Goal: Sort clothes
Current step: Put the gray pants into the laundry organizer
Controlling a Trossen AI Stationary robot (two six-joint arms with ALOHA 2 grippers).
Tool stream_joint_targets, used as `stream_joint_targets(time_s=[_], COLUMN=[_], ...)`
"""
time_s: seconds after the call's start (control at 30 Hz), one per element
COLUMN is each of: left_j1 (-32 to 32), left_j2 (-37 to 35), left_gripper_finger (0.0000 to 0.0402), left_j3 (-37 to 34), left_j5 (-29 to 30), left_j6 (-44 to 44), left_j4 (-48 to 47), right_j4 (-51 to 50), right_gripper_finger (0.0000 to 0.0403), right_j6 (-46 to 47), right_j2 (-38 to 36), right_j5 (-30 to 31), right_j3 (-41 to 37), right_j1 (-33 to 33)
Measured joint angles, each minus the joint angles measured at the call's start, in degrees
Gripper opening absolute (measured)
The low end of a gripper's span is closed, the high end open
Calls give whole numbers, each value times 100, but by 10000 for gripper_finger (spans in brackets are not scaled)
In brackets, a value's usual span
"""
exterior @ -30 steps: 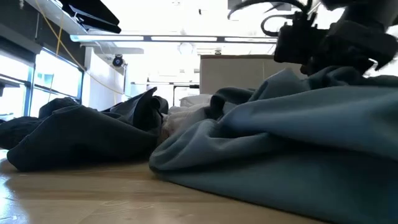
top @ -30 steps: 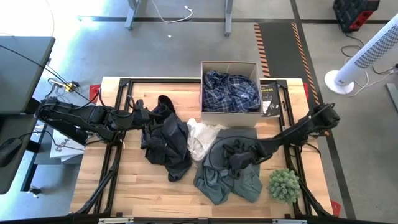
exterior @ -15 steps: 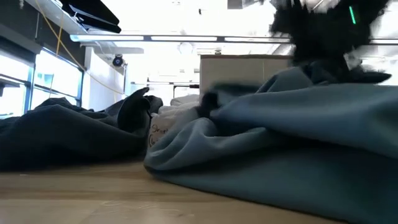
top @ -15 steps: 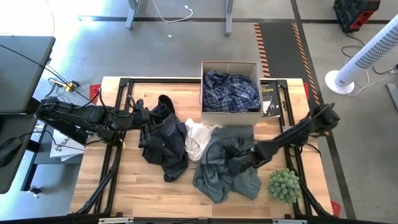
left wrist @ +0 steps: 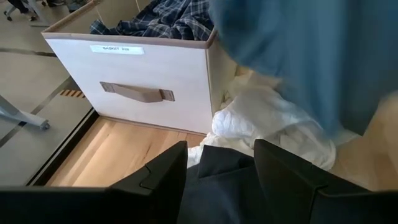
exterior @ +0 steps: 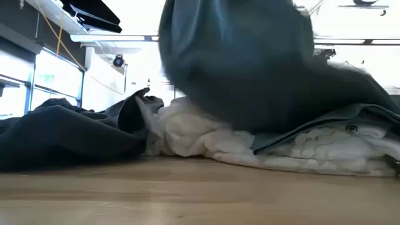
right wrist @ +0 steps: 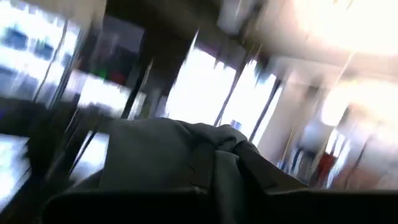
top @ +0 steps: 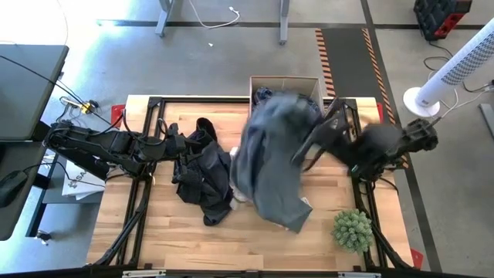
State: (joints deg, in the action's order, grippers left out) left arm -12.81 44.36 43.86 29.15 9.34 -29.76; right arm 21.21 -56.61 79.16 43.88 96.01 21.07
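Grey-green garment (top: pixel 270 166) hangs lifted off the table, motion-blurred, draped from the right gripper (top: pixel 299 154), whose fingers are clamped together on the fabric; the fingertips themselves are buried in cloth and can't be made out. In the low view the same garment (exterior: pixel 240 59) fills the upper middle, with the room visible on both sides. It covers most of the white box (top: pixel 284 83) and the plaid shirt (left wrist: pixel 158 18) inside, which shows clearly only from the left wrist camera. White garment (exterior: pixel 200 134) lies on the table under the lifted one, mostly hidden from above, touching the black garment (top: pixel 202 174) heaped to its left. Left gripper (left wrist: pixel 219 163) is raised over that black heap with fingers apart, nothing between them. Right wrist view is smeared: only grey-green cloth (right wrist: pixel 168 158) is readable. Spiky green plant (top: pixel 353 230) sits near the table's front right corner, apart from the clothes. Wooden table (top: pixel 154 232).
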Motion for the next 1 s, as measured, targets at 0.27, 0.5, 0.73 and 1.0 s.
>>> stream_joint_targets(time_s=[0.27,0.5,0.73,1.0], left_j1=[1,-1,0,1], left_j2=[0,0,0,0], left_gripper_finger=[182,182,182,182], left_j3=[0,0,0,0], left_j5=[0,0,0,0], left_j6=[-48,-50,-51,-50], left_j4=[-2,-24,-20,-9], right_j4=[670,-4081,-5619,-3710], right_gripper_finger=[25,25,25,44], right_j6=[-726,2875,5586,6481], right_j2=[-29,-35,28,599], right_j5=[-1198,-378,-3072,-3646], right_j3=[967,577,-1822,-4563], right_j1=[-1932,-3637,-4660,-4995])
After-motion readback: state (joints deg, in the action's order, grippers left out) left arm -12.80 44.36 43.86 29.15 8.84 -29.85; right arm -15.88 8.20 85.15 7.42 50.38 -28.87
